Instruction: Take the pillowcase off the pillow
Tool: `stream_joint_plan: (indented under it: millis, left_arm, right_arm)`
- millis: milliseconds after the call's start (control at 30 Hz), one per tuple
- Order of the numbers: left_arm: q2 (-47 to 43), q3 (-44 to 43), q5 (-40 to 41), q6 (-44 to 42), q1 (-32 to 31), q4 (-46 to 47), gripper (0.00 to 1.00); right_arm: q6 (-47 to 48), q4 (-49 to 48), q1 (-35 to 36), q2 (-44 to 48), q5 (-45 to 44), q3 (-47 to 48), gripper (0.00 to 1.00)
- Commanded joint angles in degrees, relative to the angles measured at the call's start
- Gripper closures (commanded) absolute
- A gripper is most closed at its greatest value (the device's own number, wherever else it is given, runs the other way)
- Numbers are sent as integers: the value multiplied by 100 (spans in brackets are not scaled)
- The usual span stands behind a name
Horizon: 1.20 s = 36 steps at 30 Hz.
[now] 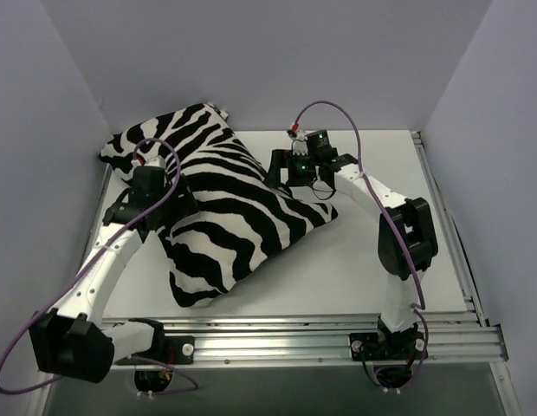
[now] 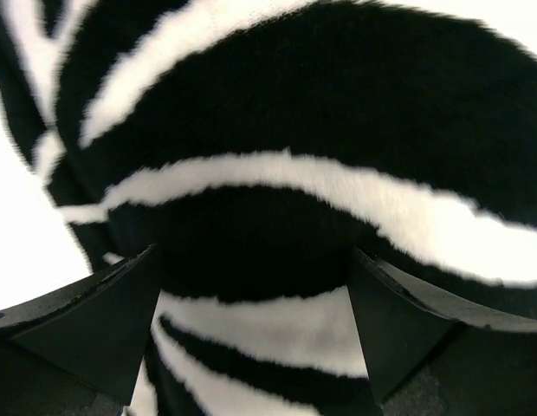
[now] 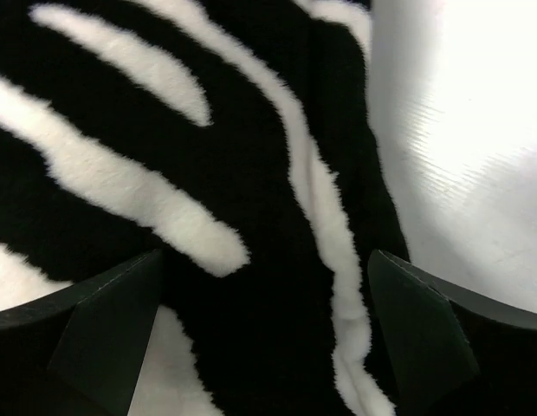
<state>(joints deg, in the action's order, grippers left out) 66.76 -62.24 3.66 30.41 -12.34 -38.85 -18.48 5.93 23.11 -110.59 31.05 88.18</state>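
The zebra-striped pillowcase [image 1: 225, 208] lies plump and diagonal on the white table [image 1: 372, 286], from the far left corner toward the middle. The pillow is hidden inside it. My left gripper [image 1: 171, 211] hangs over the case's left side. In the left wrist view this gripper [image 2: 253, 256] is open, its fingers wide apart with striped fabric [image 2: 294, 130] bulging between them, unpinched. My right gripper [image 1: 280, 178] sits at the case's right edge. The right wrist view shows it [image 3: 267, 256] open over the fabric [image 3: 251, 173] close to its border with the table [image 3: 459, 173].
Pale walls close in on the left, back and right. An aluminium rail [image 1: 338, 334] runs along the near edge with both arm bases on it, and another rail [image 1: 446, 225] runs down the right side. Purple cables loop above each arm.
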Motion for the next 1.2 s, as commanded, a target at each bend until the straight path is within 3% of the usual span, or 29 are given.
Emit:
stream_joint_plan:
  millis: [0, 167, 333, 433, 533, 733, 800, 967, 1167]
  left_arm:
    - [459, 167, -374, 403, -58, 851, 6]
    - [1479, 292, -744, 650, -759, 1143, 6]
    - [2173, 168, -744, 1166, -2496, 1353, 6]
    - [2149, 308, -718, 1510, -3289, 1442, 6]
    - [1711, 396, -367, 1660, -3660, 977, 6]
    - [524, 117, 872, 1635, -3636, -227, 6]
    - [426, -129, 1083, 1512, -3478, -500, 6]
    - [513, -719, 830, 862, -2758, -291, 6]
    - [1057, -1202, 302, 439, -1834, 149, 6]
  right_arm:
    - [124, -444, 263, 221, 727, -281, 2]
    - [187, -541, 685, 958, 868, -1582, 8]
    - [-225, -752, 1011, 2406, 561, -3040, 9]
    - [-331, -367, 1011, 3241, 184, -3272, 9]
    - [-340, -5, 1002, 3901, 16, -3229, 9]
    - [-147, 733, 888, 4133, -651, -2456, 4]
    - [-208, 778, 494, 4072, -846, -2175, 3]
    - [-788, -144, -868, 3870, -83, -2156, 0]
    - [-1350, -1260, -984, 2745, 683, -1743, 0]
